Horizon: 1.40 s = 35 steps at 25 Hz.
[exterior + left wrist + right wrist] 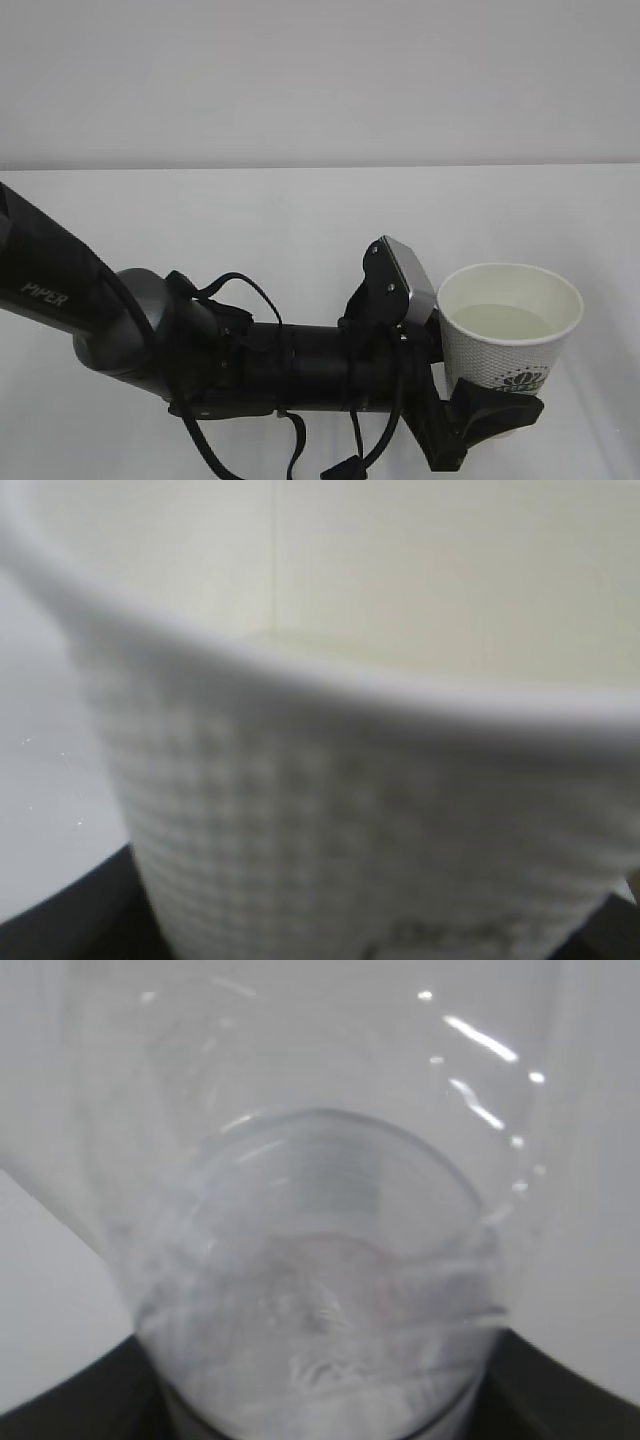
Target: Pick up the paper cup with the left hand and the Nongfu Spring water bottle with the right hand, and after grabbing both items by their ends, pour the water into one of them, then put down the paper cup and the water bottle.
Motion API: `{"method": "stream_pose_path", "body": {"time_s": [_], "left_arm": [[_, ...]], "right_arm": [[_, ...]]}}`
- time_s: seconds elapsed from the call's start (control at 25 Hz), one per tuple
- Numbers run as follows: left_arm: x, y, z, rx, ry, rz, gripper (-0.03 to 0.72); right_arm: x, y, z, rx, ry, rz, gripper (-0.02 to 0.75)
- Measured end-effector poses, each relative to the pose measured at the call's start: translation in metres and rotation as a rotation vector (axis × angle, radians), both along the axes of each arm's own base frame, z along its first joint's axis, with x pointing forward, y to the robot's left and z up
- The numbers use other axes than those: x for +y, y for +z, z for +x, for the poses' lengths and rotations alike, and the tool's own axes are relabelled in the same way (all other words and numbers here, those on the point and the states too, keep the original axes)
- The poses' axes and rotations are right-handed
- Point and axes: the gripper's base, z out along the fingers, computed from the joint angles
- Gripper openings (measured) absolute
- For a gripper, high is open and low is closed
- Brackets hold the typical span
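Here, at the near right of the white table (300, 210), the left hand (490, 410) has its black fingers closed around the paper cup (510, 325) low on its wall; the cup stands upright with water (505, 320) inside. The right hand's fingers clasp the Nongfu Spring water bottle (320, 1240), seen close up. Probably setting down: lower both level and slowly, releasing only once each base rests.

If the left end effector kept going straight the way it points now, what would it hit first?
Nothing beyond what it already holds: the left end effector is closed around the paper cup, which sits directly ahead. Past the cup, only bare white table shows toward the right edge, though depth is hard to judge.
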Motion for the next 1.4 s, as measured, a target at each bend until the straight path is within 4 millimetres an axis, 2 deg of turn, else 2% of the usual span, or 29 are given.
{"method": "stream_pose_path", "body": {"time_s": [0.24, 0.52, 0.76, 1.0, 1.4], "left_arm": [[0.000, 0.000, 0.000, 0.000, 0.000, 0.000, 0.543], [0.000, 0.000, 0.000, 0.000, 0.000, 0.000, 0.543], [0.000, 0.000, 0.000, 0.000, 0.000, 0.000, 0.543], [0.000, 0.000, 0.000, 0.000, 0.000, 0.000, 0.543], [0.000, 0.000, 0.000, 0.000, 0.000, 0.000, 0.543]], "right_arm": [[0.000, 0.000, 0.000, 0.017, 0.011, 0.151, 0.430], [0.000, 0.000, 0.000, 0.051, 0.029, 0.408, 0.430], [0.000, -0.009, 0.005, 0.112, 0.026, 0.554, 0.430], [-0.001, -0.020, 0.010, 0.172, 0.013, 0.634, 0.430], [-0.001, -0.033, 0.016, 0.237, -0.007, 0.659, 0.430]]}}
